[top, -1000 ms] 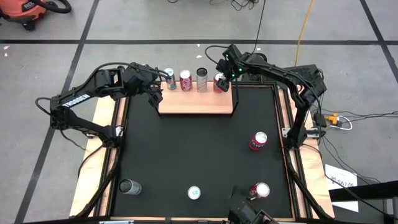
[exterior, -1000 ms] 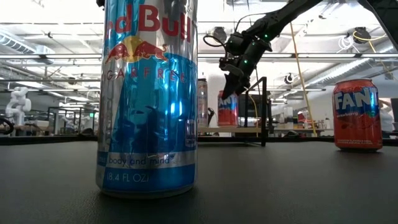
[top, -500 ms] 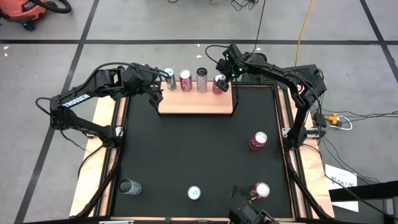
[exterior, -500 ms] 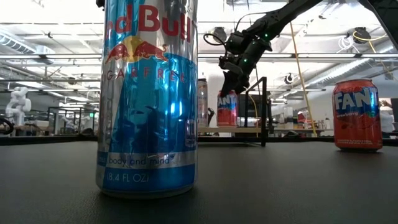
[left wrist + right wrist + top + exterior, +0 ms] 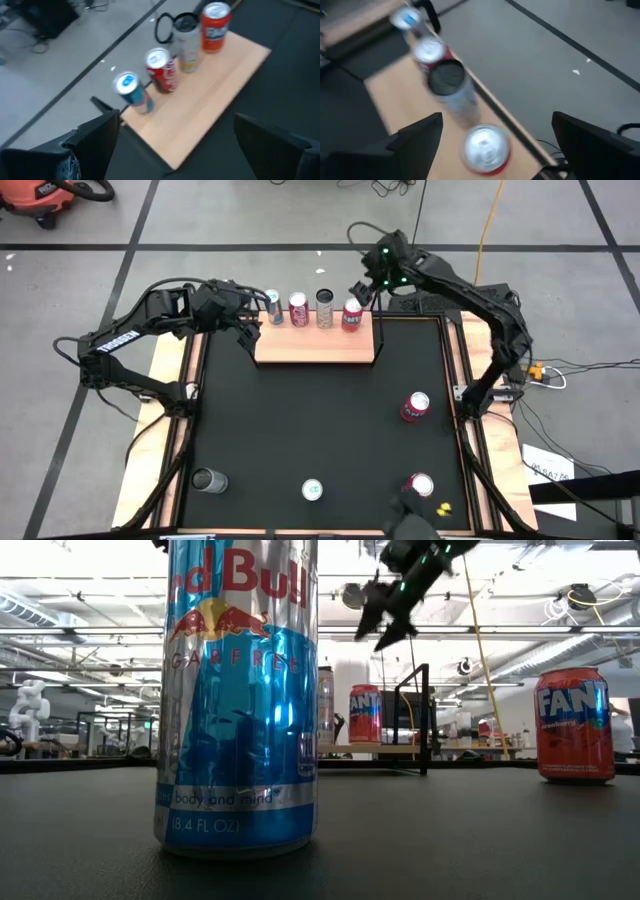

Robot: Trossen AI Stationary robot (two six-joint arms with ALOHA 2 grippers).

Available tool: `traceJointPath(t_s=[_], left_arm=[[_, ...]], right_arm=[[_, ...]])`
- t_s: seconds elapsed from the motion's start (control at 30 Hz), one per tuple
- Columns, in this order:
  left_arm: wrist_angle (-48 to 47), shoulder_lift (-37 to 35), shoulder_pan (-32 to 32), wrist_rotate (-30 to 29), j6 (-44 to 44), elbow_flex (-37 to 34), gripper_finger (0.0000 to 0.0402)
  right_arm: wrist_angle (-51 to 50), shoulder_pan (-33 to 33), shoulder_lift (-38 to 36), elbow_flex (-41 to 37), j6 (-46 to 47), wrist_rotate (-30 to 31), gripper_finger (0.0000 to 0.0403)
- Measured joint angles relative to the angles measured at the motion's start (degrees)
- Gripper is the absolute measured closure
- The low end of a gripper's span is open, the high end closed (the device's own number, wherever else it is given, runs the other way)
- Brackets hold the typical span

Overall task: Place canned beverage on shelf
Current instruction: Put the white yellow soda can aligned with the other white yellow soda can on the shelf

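Observation:
The shelf (image 5: 315,345) is a light-wood board with black wire brackets at the table's far edge. Along its far side stand a blue can (image 5: 272,307), a red can (image 5: 298,308), a grey dark-topped can (image 5: 324,307) and a red Fanta can (image 5: 351,313), each on its base. My right gripper (image 5: 364,288) is open and empty, above and just beyond the Fanta can (image 5: 485,147); the low view shows it (image 5: 385,622) high over that can (image 5: 365,713). My left gripper (image 5: 250,330) is open and empty at the shelf's left end (image 5: 150,135).
On the black table stand a red can (image 5: 415,406) at the right, another red can (image 5: 418,485) near the front, a blue Red Bull can (image 5: 313,490) and a grey can (image 5: 208,480). The shelf's right bracket (image 5: 380,335) rises beside the Fanta can.
My right gripper has risen from around the red Fanta can and drawn a little toward the table's far edge. The can stays upright at the shelf's right end.

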Motion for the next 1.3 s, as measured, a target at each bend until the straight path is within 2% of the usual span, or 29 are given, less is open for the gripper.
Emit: traceJointPath(t_s=[0.1, 0.3, 0.43, 0.53, 0.67, 0.97, 1.13, 1.3], left_arm=[[-0.4, -0.8, -0.9, 2.4, -1.0, 0.0, 0.0021], [-1.6, -1.1, -3.5, 2.5, -6.3, 0.0, 0.0021], [1.2, -1.2, -6.4, 2.4, -8.4, -2.0, 0.0021], [3.3, -1.0, -8.4, 1.4, -10.4, -3.9, 0.0021], [5.8, -1.1, -10.3, 0.0, -13.7, -6.7, 0.0021], [11.5, -0.8, -14.3, -0.8, -18.3, -10.0, 0.0021], [11.5, -0.5, -17.5, -1.7, -21.5, -10.1, 0.0021], [11.6, -0.5, -20.7, -6.1, -24.1, -10.1, 0.0021]], right_arm=[[-2.0, 1.5, -3.7, 0.1, 3.0, -0.2, 0.0047], [-8.3, 7.1, -9.9, 0.1, 6.8, -0.1, 0.0064], [-14.0, 12.0, -12.3, 0.0, 9.7, 0.3, 0.0073], [-17.9, 16.3, -13.7, 0.0, 12.4, 4.2, 0.0077], [-22.4, 22.2, -14.9, 0.0, 15.8, 10.1, 0.0082], [-30.8, 36.2, -15.9, 0.0, 25.8, 16.3, 0.0084], [-39.3, 44.6, -16.7, 0.0, 33.2, 16.7, 0.0084], [-42.1, 53.0, -17.2, 0.0, 39.2, 16.7, 0.0084]])
